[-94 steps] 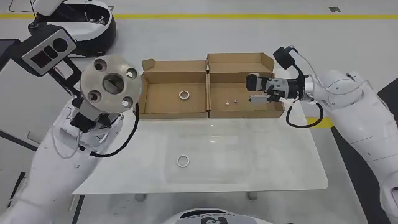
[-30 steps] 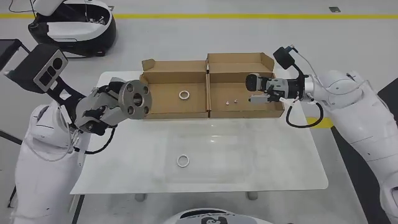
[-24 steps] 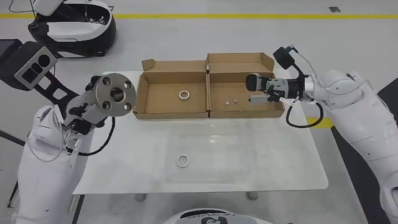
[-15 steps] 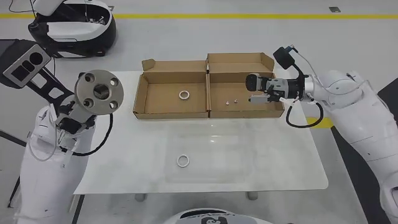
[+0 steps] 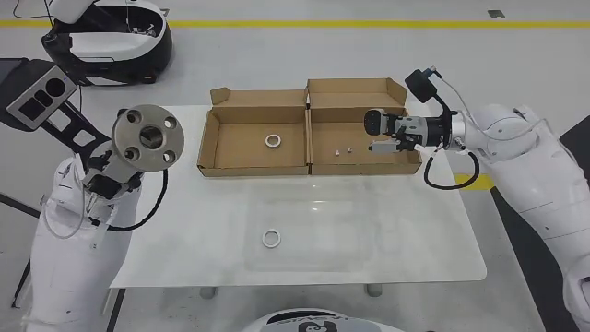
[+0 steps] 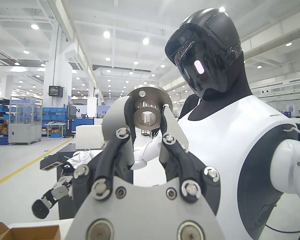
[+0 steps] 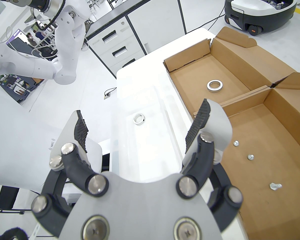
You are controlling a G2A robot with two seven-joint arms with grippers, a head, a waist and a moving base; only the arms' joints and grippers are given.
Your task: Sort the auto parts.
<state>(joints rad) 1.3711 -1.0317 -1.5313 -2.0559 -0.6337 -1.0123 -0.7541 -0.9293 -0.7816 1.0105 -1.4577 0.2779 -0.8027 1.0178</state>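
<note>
Auto parts on this table differ a good deal in handling. The flanged hub (image 5: 147, 138) looks like solid steel, so it is likely heavy, rigid and slick. Its narrow neck is the sensible hold (the broad flange would overhang the pads). The left gripper (image 6: 147, 111) is closed on that neck, with the hub raised in the air by the left edge of the table (image 5: 396, 240). The right gripper (image 7: 142, 116) hangs wide open and empty over the right box (image 5: 361, 170).

By count there is one hub. One ring (image 5: 273, 140) lies in the left box (image 5: 251, 171) and a second ring (image 5: 271, 237) on the table's near side, making two. Both are probably light and best pinched across the rim. Three small fasteners (image 7: 250, 157) lie in the right box.
</note>
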